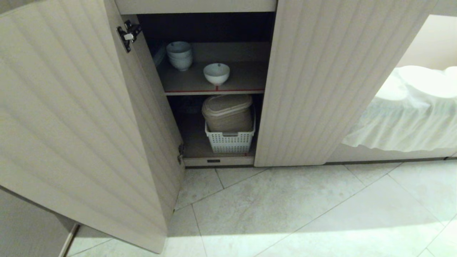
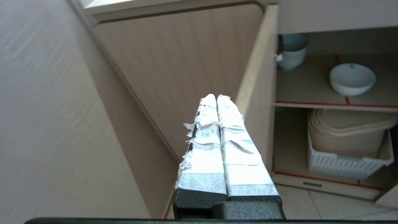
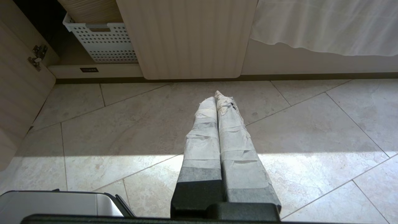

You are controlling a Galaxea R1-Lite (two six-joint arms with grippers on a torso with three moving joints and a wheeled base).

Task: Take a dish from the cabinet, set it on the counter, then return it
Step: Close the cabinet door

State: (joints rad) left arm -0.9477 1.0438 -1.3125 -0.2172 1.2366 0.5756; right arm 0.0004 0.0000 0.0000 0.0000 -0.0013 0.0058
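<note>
Fetch step, door open. Bowl (image 1: 216, 73) on upper shelf, untouched. Left gripper (image 2: 216, 97) pinched together, empty, bowl at two o'clock; next: spread, reach in. Right gripper (image 3: 215, 94) together, parked over floor.

Head view looks down into the open cabinet (image 1: 214, 89); both wrist views, nearer the floor (image 3: 279, 124), share its perforated basket (image 1: 230, 141).

Open door (image 1: 82, 117) flanks the cabinet (image 1: 214, 7) opening; shelf space around the dish (image 1: 216, 73) lies free.
</note>
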